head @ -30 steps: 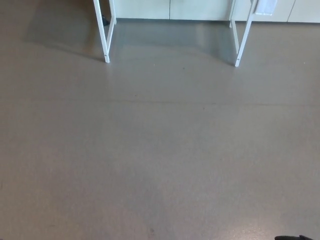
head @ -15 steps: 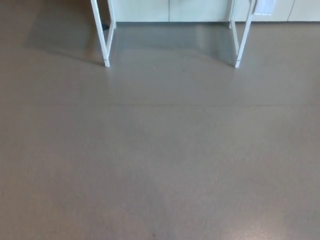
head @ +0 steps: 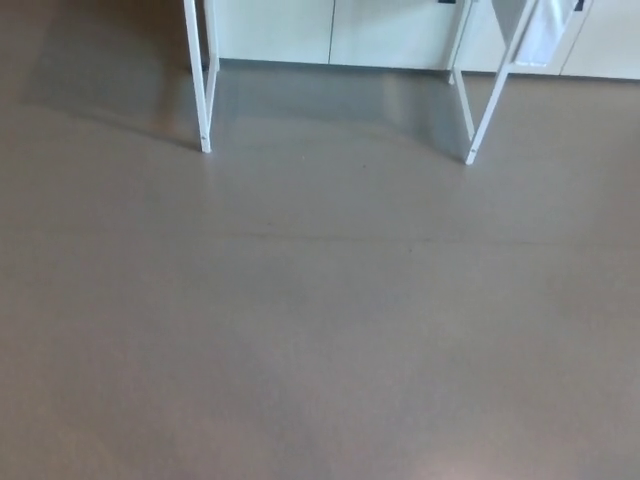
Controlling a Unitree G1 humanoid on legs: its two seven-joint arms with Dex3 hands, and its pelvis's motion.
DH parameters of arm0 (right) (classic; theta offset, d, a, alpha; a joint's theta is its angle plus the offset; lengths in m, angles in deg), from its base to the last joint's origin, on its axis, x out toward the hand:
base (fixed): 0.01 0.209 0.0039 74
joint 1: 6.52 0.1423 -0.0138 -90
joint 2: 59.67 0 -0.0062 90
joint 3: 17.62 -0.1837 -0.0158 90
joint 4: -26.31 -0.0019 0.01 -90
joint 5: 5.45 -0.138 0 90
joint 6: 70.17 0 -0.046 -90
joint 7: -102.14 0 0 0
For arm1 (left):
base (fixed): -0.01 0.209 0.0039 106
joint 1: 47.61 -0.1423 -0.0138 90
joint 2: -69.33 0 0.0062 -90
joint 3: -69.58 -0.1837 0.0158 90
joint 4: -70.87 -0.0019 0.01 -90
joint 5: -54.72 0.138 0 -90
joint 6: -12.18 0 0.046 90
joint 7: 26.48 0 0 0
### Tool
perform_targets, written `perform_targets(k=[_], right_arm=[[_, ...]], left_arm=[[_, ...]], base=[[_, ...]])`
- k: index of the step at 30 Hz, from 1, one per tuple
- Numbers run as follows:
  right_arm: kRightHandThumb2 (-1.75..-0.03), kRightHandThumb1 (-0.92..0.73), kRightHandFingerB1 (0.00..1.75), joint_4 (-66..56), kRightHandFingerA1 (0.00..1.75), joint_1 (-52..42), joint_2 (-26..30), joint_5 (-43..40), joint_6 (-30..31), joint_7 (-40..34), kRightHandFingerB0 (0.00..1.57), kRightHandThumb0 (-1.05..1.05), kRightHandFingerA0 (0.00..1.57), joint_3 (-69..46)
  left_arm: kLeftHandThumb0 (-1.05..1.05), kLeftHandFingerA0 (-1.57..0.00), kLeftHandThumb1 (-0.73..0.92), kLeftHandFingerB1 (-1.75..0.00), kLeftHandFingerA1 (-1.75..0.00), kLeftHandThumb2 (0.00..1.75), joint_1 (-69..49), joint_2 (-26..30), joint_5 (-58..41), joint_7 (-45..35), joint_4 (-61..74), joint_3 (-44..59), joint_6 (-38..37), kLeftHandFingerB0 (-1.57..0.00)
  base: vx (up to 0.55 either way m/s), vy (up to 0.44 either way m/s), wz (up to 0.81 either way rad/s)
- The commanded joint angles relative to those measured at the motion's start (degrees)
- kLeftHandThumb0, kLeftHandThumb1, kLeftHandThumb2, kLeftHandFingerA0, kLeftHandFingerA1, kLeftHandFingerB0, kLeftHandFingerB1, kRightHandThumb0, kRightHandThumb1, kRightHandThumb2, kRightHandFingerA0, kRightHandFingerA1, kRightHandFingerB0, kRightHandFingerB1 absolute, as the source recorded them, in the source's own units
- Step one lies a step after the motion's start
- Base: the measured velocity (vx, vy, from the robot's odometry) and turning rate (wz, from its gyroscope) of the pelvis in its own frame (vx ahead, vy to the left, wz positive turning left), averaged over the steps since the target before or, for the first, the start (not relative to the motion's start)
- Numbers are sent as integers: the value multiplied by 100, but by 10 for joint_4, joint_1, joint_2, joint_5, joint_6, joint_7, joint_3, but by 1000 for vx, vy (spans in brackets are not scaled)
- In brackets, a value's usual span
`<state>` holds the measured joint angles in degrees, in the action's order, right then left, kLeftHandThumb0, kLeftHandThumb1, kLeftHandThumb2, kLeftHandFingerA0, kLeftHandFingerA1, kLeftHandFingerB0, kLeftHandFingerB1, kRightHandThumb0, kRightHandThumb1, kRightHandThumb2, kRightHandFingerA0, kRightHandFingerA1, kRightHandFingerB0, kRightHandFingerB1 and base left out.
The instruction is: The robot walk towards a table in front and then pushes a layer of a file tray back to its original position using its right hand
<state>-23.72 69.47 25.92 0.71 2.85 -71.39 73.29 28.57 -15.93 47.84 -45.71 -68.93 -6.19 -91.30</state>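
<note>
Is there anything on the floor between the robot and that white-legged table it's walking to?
Nothing visible stands in the way. The grey-brown floor lies bare up to the white metal table legs at the top of the head view. The file tray, the tabletop and both robot hands are out of view, so nothing there can be judged.

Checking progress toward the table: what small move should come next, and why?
Probably keep walking forward. Only the white table legs show, at the top of the view, with bare floor before them; no tabletop, file tray or hand is visible, so it looks too far to push.
</note>
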Motion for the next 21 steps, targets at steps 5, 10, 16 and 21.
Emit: perform_targets(k=[5,10,16,21], right_arm=[[-57,-55,43,-2,53,-6,10,11,-3,-8,44,-36,66,4],[-74,-42,54,5,64,-21,9,7,-23,-7,40,-40,62,4],[-77,-42,56,13,67,-29,11,11,-33,-7,41,-41,64,8],[-77,-43,55,20,66,-26,12,14,-39,-11,41,-41,65,10]], left_arm=[[-30,-52,45,-41,-51,62,-4,10,7,5,-14,-3,-28,-39],[-31,-53,45,-42,-51,63,-18,10,6,-1,-18,-3,-40,-39],[-31,-52,45,-42,-51,63,-17,12,10,4,-51,-8,-56,-41],[-32,-54,45,-43,-51,64,-21,12,18,13,-49,-13,-67,-42]], base=[[263,-50,17],[369,-180,13],[306,-122,-2],[328,126,-22]])
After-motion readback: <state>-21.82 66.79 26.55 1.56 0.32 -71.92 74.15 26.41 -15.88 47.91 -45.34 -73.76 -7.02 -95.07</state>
